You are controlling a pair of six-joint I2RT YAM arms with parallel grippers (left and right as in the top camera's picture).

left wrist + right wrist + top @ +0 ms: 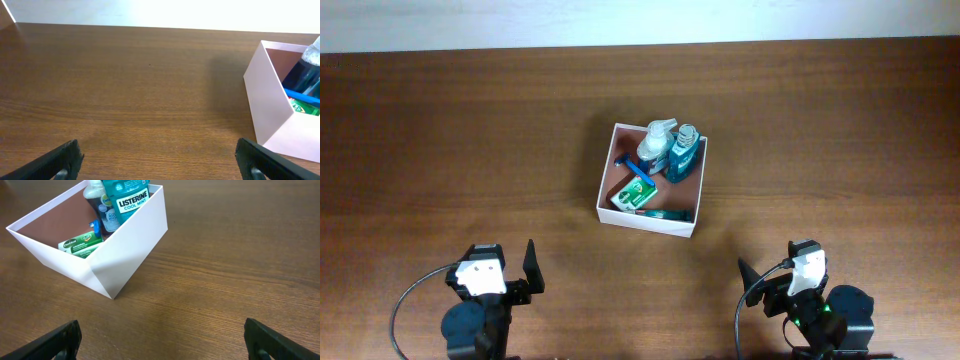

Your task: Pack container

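The container (692, 215) is a square shallow box with white walls and a pinkish-brown inside, in the middle of the table. It holds a pump bottle (657, 146), a teal mouthwash bottle (685, 154), a blue razor (638, 167) and a green soap pack (633, 195). It shows at the right edge of the left wrist view (270, 107) and at the top left of the right wrist view (127, 255). My left gripper (157, 160) is open and empty near the front edge. My right gripper (162, 340) is open and empty near the front right.
The brown wooden table (440, 140) runs to a pale wall at the far edge. Both arm bases (480, 310) (815, 310) sit at the front edge with cables beside them.
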